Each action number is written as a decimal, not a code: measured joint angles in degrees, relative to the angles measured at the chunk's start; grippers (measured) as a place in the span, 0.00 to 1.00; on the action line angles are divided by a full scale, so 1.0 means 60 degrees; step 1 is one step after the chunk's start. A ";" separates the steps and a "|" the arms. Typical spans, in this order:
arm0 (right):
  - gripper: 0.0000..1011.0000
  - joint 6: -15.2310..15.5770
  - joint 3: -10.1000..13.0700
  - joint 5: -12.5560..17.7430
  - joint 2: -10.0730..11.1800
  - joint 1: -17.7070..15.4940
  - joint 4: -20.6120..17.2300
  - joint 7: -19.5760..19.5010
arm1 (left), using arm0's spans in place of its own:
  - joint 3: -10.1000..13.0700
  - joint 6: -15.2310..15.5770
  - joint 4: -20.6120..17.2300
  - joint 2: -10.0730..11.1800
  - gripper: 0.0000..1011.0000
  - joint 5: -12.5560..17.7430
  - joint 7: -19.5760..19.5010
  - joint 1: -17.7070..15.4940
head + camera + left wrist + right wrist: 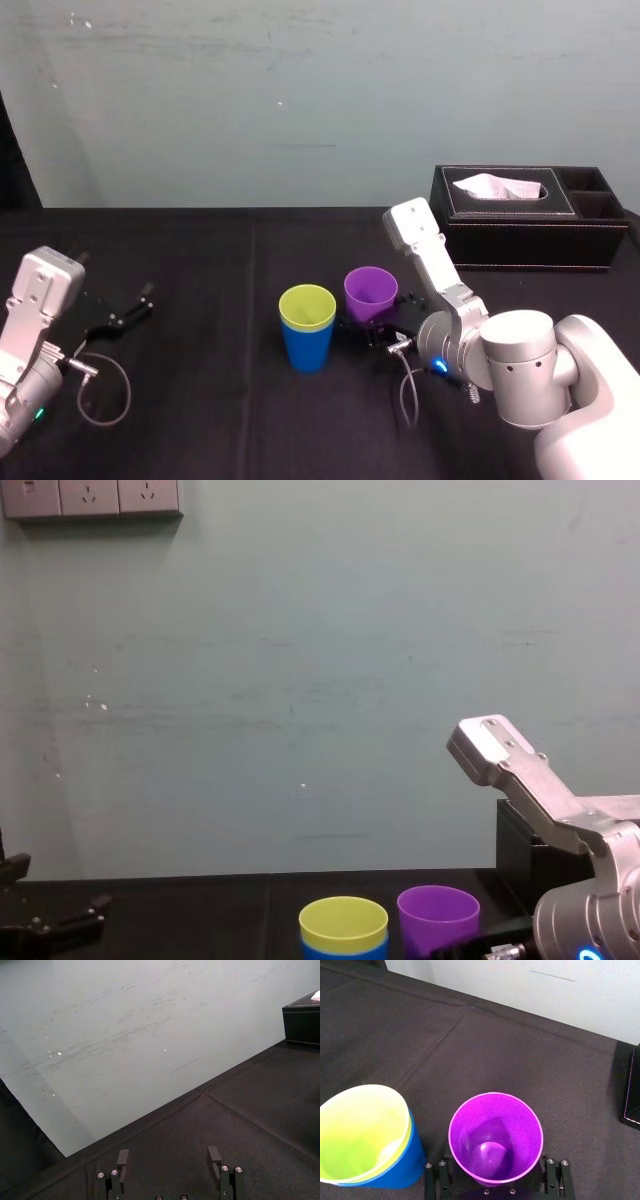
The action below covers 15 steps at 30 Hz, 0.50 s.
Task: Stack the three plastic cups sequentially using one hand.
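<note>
Head view shows a black-covered table [200, 420], and every place here is given from the blue cup [308, 352], which stands upright near the table's middle. The right arm [520, 372], silver-grey, comes in from the near right of the blue cup and reaches toward it. The left arm [35, 300] rests well to the left of the blue cup, at the table's edge, with a grey cable [100, 392] looped beside it. A black tissue box [530, 215] sits behind and well to the right of the blue cup, against the wall.

The yellow-green cup [307, 307] is nested inside the blue cup, its rim showing just above the blue rim. The purple cup [371, 290] stands upright just to the right of the blue cup and slightly farther back, apart from it.

The right gripper [382, 322] is low at the table just right of the blue cup, its fingers [436, 1180] spread wide, one on either side of the purple cup's lower part, not clenched. The left gripper [168, 1152] lies well left of the blue cup, released, its fingers parted with only bare cloth between them.
</note>
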 joint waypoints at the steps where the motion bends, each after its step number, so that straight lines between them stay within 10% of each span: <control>1: 0.94 0.0001 0.0000 0.0000 0.0001 0.0000 -0.0002 0.0000 | 0.0000 0.0000 0.0000 0.0000 0.99 0.0000 0.0000 -0.0001; 15: 0.69 0.0015 -0.0009 0.0003 0.0007 -0.0011 -0.0023 -0.0007 | 0.0000 0.0000 0.0000 0.0000 0.99 0.0000 0.0000 0.0000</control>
